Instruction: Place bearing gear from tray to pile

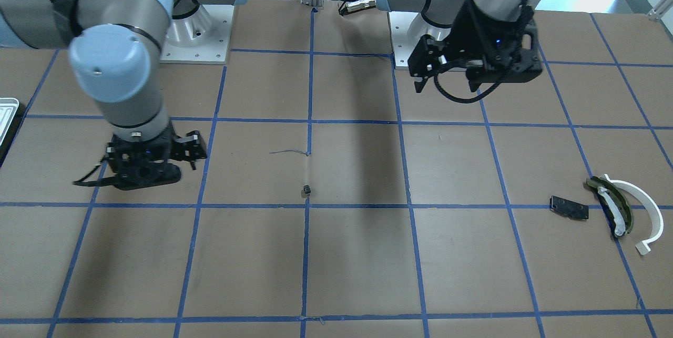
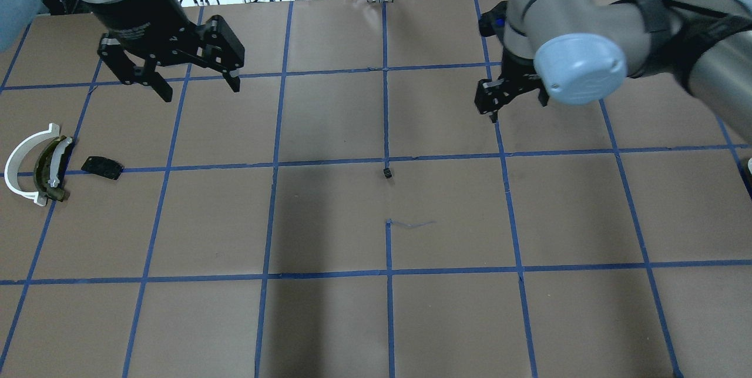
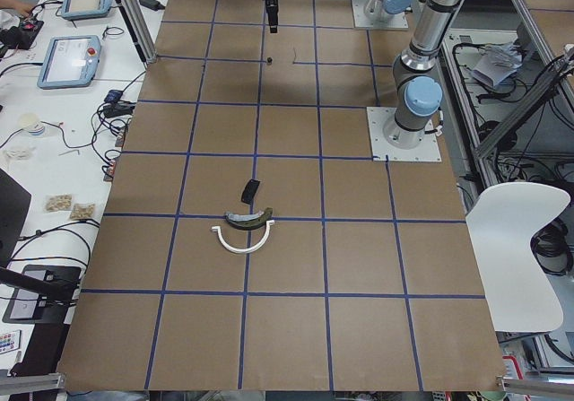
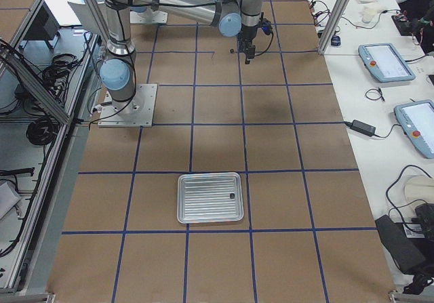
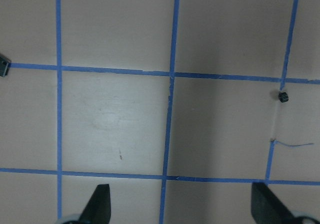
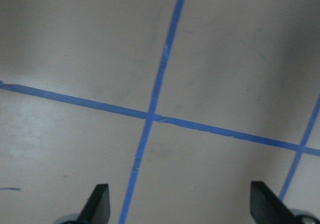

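Observation:
One tiny black bearing gear (image 2: 388,173) lies on the table's centre line, also in the left wrist view (image 5: 283,96). Another small black piece (image 4: 232,196) lies in the silver ridged tray (image 4: 203,208), far off on the robot's right. The pile lies at the robot's left end: a black plate (image 2: 102,167), a white arc (image 2: 17,173) and an olive strip (image 2: 50,171). My left gripper (image 2: 200,91) is open and empty, hovering between the pile and the centre gear. My right gripper (image 2: 517,106) is open and empty, its fingers (image 6: 97,206) over bare table to the right of the gear.
The table is brown with a blue tape grid. A loose thread of blue tape (image 2: 411,224) lies near the centre gear. Both arm bases (image 1: 197,28) stand at the robot's edge. A corner of the tray (image 1: 6,112) shows at the front view's left edge.

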Controlling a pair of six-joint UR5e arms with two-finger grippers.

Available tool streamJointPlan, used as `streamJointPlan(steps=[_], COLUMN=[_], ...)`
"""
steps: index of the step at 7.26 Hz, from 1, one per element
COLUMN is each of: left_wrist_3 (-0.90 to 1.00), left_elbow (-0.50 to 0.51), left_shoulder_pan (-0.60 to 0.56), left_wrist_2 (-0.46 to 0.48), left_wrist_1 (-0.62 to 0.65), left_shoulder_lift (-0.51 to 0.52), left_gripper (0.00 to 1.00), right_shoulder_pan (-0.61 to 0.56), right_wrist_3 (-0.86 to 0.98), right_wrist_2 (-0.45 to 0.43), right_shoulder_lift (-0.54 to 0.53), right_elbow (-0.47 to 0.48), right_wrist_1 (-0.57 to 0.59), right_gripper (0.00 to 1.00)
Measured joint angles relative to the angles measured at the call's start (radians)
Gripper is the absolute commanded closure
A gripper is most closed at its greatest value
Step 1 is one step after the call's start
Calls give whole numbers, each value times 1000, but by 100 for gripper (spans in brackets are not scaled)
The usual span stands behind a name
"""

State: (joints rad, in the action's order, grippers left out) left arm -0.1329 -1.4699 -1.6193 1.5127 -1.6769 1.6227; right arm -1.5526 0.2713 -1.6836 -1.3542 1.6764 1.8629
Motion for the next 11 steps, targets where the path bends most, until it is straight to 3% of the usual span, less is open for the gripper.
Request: streamJointPlan(steps=[3, 6, 9, 11], left_wrist_3=[-370, -555, -619, -628], left_elbow=[-83, -106, -114, -149], left_shoulder_pan=[-211, -308, -367, -391], left_wrist_2=[-5, 12, 83, 117], left_wrist_1=[268, 478, 588, 631], left_shoulder_lift=[148, 350, 487, 511], left_gripper=[0, 0, 0, 0], right_shoulder_pan=[342, 662, 869, 905], right_wrist_3=[344, 699, 983, 1035], right_wrist_2=[5, 48, 122, 132], right_shoulder_lift=[-46, 27, 203, 278], right_elbow=[0, -10, -5, -2], right_wrist_1=[-16, 77, 256, 350], right_gripper=[0, 0, 0, 1])
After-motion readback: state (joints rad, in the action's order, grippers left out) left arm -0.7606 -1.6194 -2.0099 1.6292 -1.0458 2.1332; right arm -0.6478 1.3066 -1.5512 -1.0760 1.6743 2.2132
